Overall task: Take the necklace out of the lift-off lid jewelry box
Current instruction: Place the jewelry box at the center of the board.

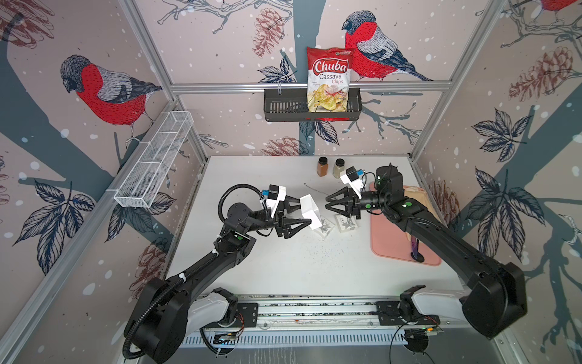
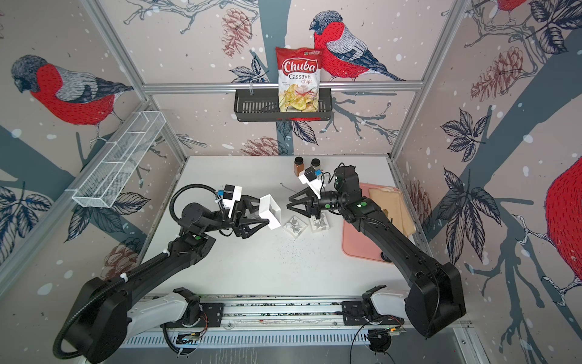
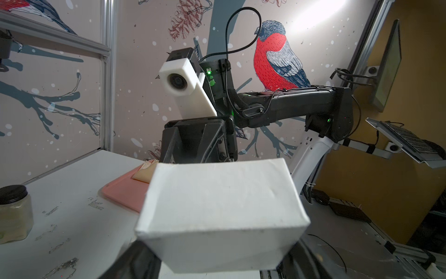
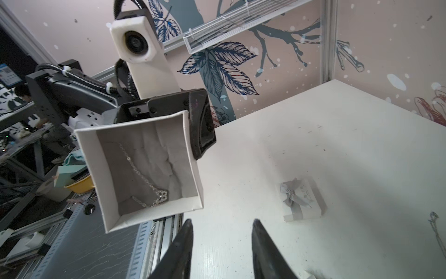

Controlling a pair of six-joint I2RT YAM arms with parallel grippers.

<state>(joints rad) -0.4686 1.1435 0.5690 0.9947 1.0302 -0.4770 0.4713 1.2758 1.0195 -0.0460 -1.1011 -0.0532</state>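
My left gripper (image 1: 305,211) is shut on the white jewelry box (image 1: 310,209), held above the table's middle and tipped on its side, its open mouth facing my right gripper. In the right wrist view the silver necklace (image 4: 149,178) lies on the grey lining inside the box (image 4: 154,212). In the left wrist view only the closed underside of the box (image 3: 217,212) shows, hiding the necklace. My right gripper (image 1: 326,204) hovers just right of the box mouth, open, with nothing between its fingertips (image 4: 189,224).
Two small white ribbon-tied boxes or lids (image 1: 324,228) (image 1: 346,223) lie below the grippers. A loose chain (image 1: 315,189) lies behind them. Two spice jars (image 1: 322,166) stand at the back. A pink mat (image 1: 393,242) lies under the right arm. A chips bag (image 1: 329,80) sits in a wall basket.
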